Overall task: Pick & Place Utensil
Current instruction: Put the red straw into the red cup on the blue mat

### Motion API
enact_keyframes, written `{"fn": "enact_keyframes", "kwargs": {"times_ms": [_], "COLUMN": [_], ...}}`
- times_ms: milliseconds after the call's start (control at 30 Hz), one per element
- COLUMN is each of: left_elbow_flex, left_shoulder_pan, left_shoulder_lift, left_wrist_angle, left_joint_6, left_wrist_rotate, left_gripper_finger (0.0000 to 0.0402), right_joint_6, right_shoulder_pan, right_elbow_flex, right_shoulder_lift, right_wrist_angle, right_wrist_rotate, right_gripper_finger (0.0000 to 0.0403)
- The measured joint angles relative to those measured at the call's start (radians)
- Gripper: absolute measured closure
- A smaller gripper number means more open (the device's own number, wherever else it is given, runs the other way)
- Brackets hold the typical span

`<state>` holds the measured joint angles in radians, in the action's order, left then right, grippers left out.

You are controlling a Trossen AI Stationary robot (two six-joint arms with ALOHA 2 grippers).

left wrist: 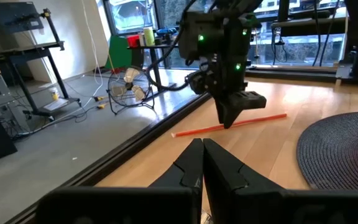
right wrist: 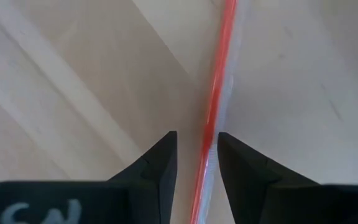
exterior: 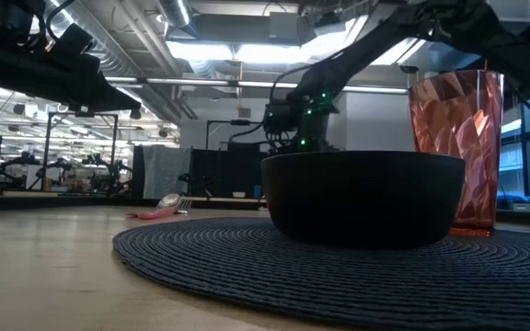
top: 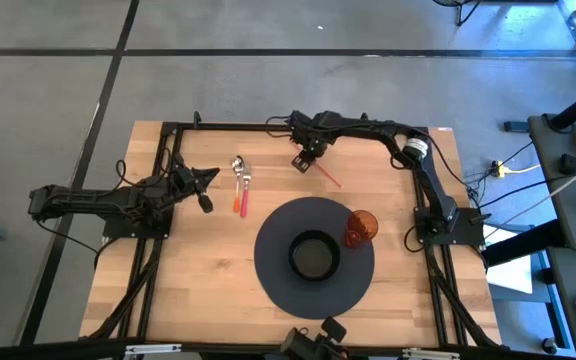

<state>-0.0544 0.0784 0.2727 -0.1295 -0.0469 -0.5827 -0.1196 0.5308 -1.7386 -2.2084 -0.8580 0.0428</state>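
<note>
The utensil (top: 240, 186) lies flat on the wooden table, its silver head toward the far edge and its orange-red handle toward the near edge; the low view shows it far off (exterior: 161, 211). My left gripper (top: 206, 180) (left wrist: 202, 144) is shut and empty, just left of the utensil. My right gripper (top: 305, 159) (left wrist: 231, 118) is open near the far edge and points down at a thin orange-red stick (top: 327, 176) (right wrist: 220, 74) that lies flat on the table. Its fingers (right wrist: 197, 134) stand on either side of the stick.
A black bowl (top: 314, 256) sits on a round dark woven mat (top: 268, 280) at the table's near middle. An orange faceted cup (top: 360, 227) stands on the mat's right part. Black frame rails (top: 228, 127) run along the table's edges.
</note>
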Motion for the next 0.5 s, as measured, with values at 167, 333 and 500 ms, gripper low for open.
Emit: {"fn": "enact_keyframes", "kwargs": {"times_ms": [167,333,500], "left_elbow_flex": [0.0,0.0,0.0], "left_shoulder_pan": [0.0,0.0,0.0], "left_shoulder_lift": [0.0,0.0,0.0], "left_wrist_angle": [0.0,0.0,0.0], "left_joint_6": [0.0,0.0,0.0], "left_wrist_rotate": [0.0,0.0,0.0], "left_gripper_finger": [0.0398,0.0398,0.0398], "right_joint_6": [0.0,0.023,0.031], "right_shoulder_pan": [0.002,0.002,0.002], "right_elbow_flex": [-0.002,-0.003,-0.003], "right_shoulder_lift": [-0.02,-0.026,-0.027], "right_wrist_angle": [-0.001,-0.006,-0.014], "right_wrist_rotate": [-0.002,-0.002,-0.004], "right_gripper_finger": [0.0288,0.0289,0.0329]}}
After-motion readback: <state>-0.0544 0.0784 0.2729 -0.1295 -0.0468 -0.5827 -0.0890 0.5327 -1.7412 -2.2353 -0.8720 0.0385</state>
